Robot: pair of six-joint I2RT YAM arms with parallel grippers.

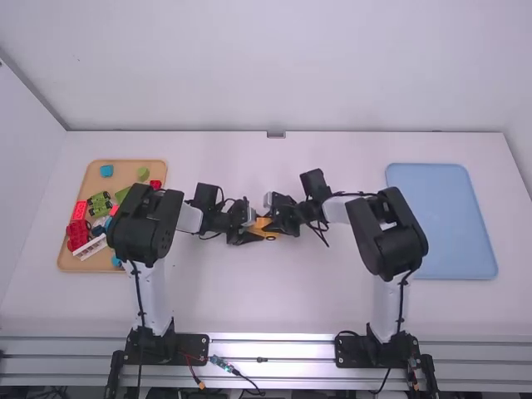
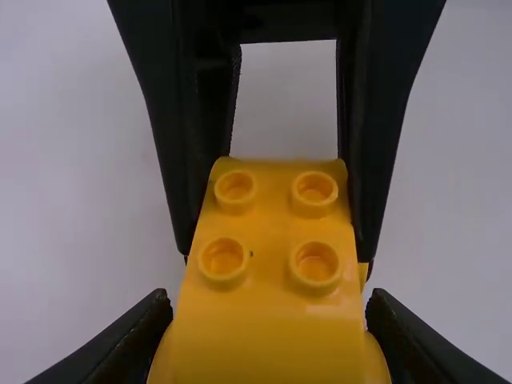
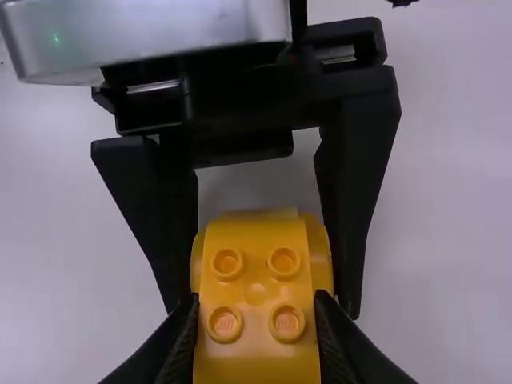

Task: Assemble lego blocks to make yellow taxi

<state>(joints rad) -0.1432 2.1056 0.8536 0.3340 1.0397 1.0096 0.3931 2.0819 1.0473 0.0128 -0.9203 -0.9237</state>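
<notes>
Near the table's middle, my left gripper (image 1: 249, 233) and my right gripper (image 1: 276, 224) meet at opposite ends of a yellow taxi body (image 1: 262, 224). In the left wrist view, my left gripper (image 2: 270, 332) is shut on the yellow taxi body (image 2: 274, 272), whose studs face the camera, and the right gripper's black fingers clasp its far end. From the right wrist, my right gripper (image 3: 256, 324) is shut on the near end of the studded yellow taxi body (image 3: 256, 276), with the left gripper's fingers along its far sides. Parts of the body are hidden between the fingers.
At the left, a wooden tray (image 1: 75, 265) holds red, green, blue and white blocks, with the left arm partly over its right side. A light blue tray (image 1: 449, 216) lies at the right, beside and partly behind the right arm's elbow.
</notes>
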